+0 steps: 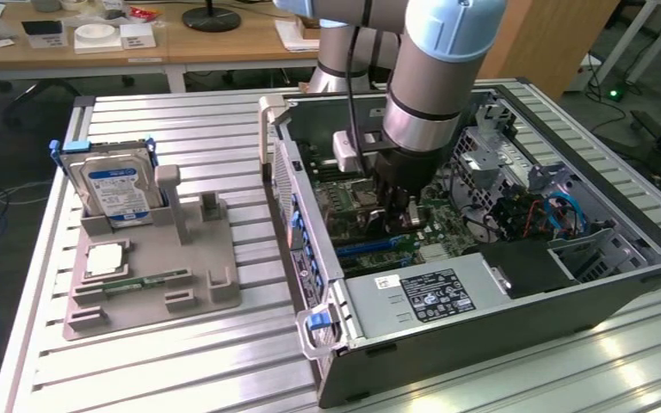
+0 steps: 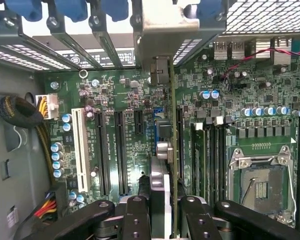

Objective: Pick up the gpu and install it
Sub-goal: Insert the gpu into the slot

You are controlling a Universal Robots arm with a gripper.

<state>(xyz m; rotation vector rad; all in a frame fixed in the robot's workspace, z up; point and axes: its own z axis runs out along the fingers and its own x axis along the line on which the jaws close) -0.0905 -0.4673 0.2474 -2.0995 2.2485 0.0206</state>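
Observation:
My gripper point(image 2: 165, 210) is shut on the gpu point(image 2: 163, 131), which I see edge-on in the wrist view as a thin card between the two black fingers point(image 2: 135, 212). The card stands upright over the green motherboard point(image 2: 135, 165), beside the long black expansion slots point(image 2: 121, 150). Its silvery bracket point(image 2: 175, 30) reaches the case's rear slot openings. I cannot tell whether its edge sits in a slot. In the exterior view the gripper point(image 1: 405, 206) is down inside the open computer case point(image 1: 606, 284).
A white slot point(image 2: 80, 150), the RAM slots point(image 2: 210, 160) and the open CPU socket point(image 2: 260, 185) flank the card. Cable bundles point(image 2: 20, 112) lie at the case wall. Outside, a grey fixture point(image 1: 152, 284) holds a blue-labelled hard drive point(image 1: 118, 185) and a RAM stick point(image 1: 147, 280).

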